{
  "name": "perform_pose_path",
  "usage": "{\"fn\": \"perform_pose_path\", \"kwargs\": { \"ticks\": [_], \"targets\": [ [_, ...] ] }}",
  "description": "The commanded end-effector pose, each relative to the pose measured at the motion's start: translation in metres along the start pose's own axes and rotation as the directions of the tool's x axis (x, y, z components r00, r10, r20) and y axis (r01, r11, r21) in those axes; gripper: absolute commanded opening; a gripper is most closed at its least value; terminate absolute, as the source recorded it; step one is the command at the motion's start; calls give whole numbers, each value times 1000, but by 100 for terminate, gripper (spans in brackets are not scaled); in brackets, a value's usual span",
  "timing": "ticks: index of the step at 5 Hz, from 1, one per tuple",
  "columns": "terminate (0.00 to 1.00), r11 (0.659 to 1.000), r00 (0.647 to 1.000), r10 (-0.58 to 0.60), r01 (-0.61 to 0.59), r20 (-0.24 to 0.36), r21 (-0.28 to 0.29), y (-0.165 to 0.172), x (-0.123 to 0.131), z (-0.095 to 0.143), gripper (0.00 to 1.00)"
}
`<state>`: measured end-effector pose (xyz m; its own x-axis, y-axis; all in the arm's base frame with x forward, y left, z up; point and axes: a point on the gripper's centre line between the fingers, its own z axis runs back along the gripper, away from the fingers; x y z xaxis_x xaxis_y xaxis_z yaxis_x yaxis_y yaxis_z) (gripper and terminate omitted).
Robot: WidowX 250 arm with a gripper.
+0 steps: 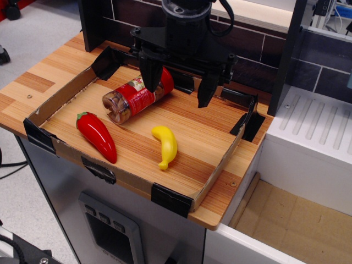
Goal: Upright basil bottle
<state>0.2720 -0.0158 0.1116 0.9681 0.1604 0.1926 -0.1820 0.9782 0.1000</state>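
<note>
I am seeing my one arm coming down from the top centre of the frame, its black wrist housing pointing almost straight down with a cable curling off its right side. The gripper (179, 82) is hanging in the upper middle of the picture with its jaws spread wide apart, a black crossbar running between them. I am reading the left finger (150, 72) as a dark tapered blade pointing downward just left of centre, and the right finger (206, 91) as its twin sitting a little lower and further right, with nothing clamped between them.
</note>
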Motion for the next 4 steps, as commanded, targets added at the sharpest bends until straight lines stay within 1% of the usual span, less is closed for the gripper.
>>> {"fn": "perform_pose_path", "kwargs": {
  "ticks": [1,2,3,4],
  "targets": [
    [0,1000,1000,0,0,0,0,0,0,0,100],
    [0,996,996,-93,93,10,-14,24,23,-1,100],
    [0,977,976,-211,212,53,3,41,47,0,100],
    [0,947,946,-318,320,61,-25,55,77,-8,100]
  ]
}}
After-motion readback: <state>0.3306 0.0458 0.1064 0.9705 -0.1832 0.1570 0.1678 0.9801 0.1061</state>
